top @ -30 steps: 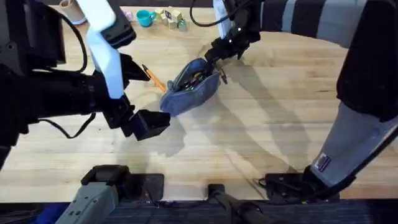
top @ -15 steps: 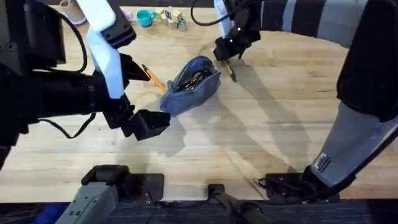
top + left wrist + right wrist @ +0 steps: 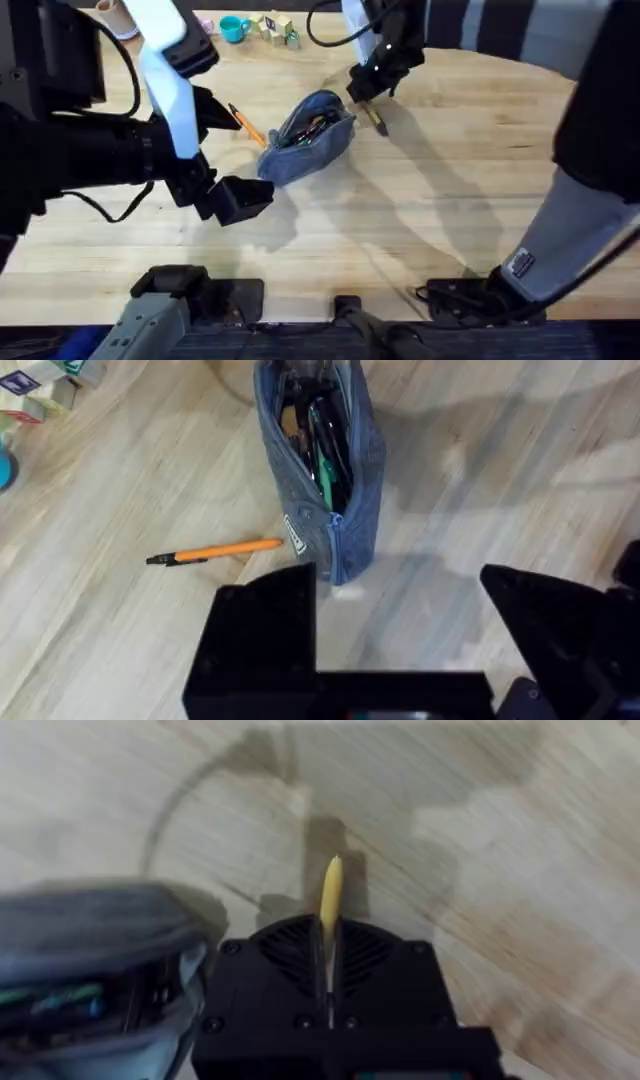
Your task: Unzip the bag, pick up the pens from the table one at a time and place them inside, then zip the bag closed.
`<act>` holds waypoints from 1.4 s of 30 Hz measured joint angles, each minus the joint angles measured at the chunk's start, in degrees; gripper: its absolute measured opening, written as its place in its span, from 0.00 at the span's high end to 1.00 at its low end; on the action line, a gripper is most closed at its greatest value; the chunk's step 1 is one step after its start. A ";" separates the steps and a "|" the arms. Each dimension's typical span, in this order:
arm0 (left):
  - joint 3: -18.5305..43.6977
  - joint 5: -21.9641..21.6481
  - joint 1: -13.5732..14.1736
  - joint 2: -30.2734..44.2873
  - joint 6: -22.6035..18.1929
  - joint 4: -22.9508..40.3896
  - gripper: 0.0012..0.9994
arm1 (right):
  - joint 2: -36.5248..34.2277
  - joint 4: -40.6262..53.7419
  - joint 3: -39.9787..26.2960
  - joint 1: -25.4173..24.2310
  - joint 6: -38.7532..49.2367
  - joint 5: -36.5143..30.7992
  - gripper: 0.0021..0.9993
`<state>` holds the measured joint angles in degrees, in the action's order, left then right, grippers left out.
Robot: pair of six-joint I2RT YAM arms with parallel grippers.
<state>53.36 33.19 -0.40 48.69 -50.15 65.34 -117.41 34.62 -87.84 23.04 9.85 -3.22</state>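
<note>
The right gripper (image 3: 367,98) is closed on 1 pen (image 3: 374,117), pinched between the black fingers so that its yellow end sticks out ahead of them in the right wrist view (image 3: 331,890). Over the last second this gripper has closed on the pen beside the bag (image 3: 308,137), staying almost in place. The grasp is therefore judged done for this pen, and the insertion is what remains.

The left gripper (image 3: 400,635) is held open, hovering just short of the near, closed end of the bag, and has not shifted in that time. No grasp is made by it.

The bag lies near the middle of the table (image 3: 430,200), its long axis running from the near left to the far right in the overhead view. Its zipper is open along most of the length, and dark and green items can be seen inside (image 3: 325,455).

The held pen is tilted, its long axis running from the fingers down towards the near right, beside the bag's far end.

The 2nd pen (image 3: 215,551) lies flat on the table just left of the bag, black tip pointing away from it, its axis roughly crosswise to the bag's.
</note>
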 joint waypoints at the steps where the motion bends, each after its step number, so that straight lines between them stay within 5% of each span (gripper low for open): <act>1: 0.00 0.00 0.00 0.00 0.01 -0.01 0.01 | 0.89 0.34 0.23 0.00 0.92 0.00 0.97; 9: 0.00 0.00 0.00 0.00 0.00 0.00 0.01 | 11.63 1.39 0.35 -0.02 7.98 0.02 0.97; 16: 0.00 0.00 0.00 0.00 0.00 0.00 0.01 | 18.30 5.19 0.35 -0.02 23.23 1.54 0.97; 28: 0.00 0.00 0.00 0.00 0.00 0.00 0.01 | 19.19 17.67 0.35 0.71 63.39 22.08 0.97; 42: 0.00 0.00 0.00 0.00 0.00 0.01 0.01 | 18.41 16.67 0.35 7.74 86.57 25.47 0.97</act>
<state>53.36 33.19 -0.40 48.69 -50.15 65.36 -99.00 51.29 -87.48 30.79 96.42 22.25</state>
